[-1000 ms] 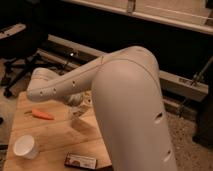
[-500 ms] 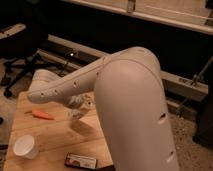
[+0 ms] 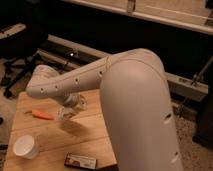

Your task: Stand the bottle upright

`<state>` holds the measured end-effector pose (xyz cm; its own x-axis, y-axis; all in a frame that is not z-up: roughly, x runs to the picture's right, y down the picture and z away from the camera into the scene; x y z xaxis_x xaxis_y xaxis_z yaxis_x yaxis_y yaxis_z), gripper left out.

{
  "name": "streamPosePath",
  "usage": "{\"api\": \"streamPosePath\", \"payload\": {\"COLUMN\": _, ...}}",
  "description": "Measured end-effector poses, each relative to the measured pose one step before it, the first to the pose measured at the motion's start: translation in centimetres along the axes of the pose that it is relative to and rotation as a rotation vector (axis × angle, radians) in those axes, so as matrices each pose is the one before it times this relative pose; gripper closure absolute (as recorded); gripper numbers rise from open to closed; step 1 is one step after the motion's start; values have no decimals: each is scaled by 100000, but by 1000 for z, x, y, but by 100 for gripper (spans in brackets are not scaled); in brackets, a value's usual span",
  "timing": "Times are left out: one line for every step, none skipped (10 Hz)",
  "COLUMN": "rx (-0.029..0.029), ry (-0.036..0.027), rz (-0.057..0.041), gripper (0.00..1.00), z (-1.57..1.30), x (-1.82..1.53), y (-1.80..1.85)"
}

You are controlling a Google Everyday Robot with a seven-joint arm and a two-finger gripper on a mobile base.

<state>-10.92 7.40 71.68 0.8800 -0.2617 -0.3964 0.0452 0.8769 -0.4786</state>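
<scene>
Compared with half a second earlier, I saw a small change: the gripper point(image 3: 70, 106) moved a little left toward the carrot and turned slightly, staying well above the wooden desk point(image 3: 90, 135), tucked under the white arm point(image 3: 95, 80), and I could not tell how far its fingers stood apart. The bottle point(image 3: 67, 111) remained at the gripper, a clear shape just right of the carrot point(image 3: 41, 115). The white paper cup point(image 3: 26, 146) and dark box point(image 3: 80, 161) kept their places near the front edge.

Office-like lab: swivel chair point(image 3: 12, 47), wooden table point(image 3: 95, 132)
</scene>
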Motion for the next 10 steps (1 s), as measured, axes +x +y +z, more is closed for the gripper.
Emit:
{"api": "streamPosePath", "payload": {"rx": 332, "ry": 5285, "rz": -2081, "gripper": 78, "z": -234, "x": 1292, "y": -231}}
{"api": "streamPosePath", "payload": {"rx": -54, "ry": 5361, "rz": -1557, "gripper": 78, "z": -20, "x": 1228, "y": -70}}
{"api": "streamPosePath", "payload": {"rx": -427, "ry": 2534, "rz": -355, "gripper": 78, "z": -6, "x": 612, "y": 69}}
{"api": "streamPosePath", "payload": {"rx": -429, "ry": 1573, "rz": 62, "gripper": 78, "z": 14, "x": 432, "y": 99}}
{"api": "streamPosePath", "payload": {"rx": -115, "ry": 183, "rz": 146, "gripper": 78, "z": 63, "x": 106, "y": -12}}
{"api": "streamPosePath", "payload": {"rx": 73, "ry": 26, "rz": -16, "gripper": 78, "z": -17, "x": -21, "y": -17}}
{"api": "streamPosePath", "payload": {"rx": 80, "ry": -30, "rz": -96, "gripper": 78, "z": -47, "x": -60, "y": 4}}
{"api": "streamPosePath", "payload": {"rx": -9, "ry": 10, "rz": 13, "gripper": 78, "z": 9, "x": 9, "y": -1}}
{"api": "streamPosePath", "payload": {"rx": -17, "ry": 13, "rz": 19, "gripper": 78, "z": 12, "x": 11, "y": -3}}
{"api": "streamPosePath", "payload": {"rx": 17, "ry": -12, "rz": -18, "gripper": 78, "z": -11, "x": -13, "y": -1}}
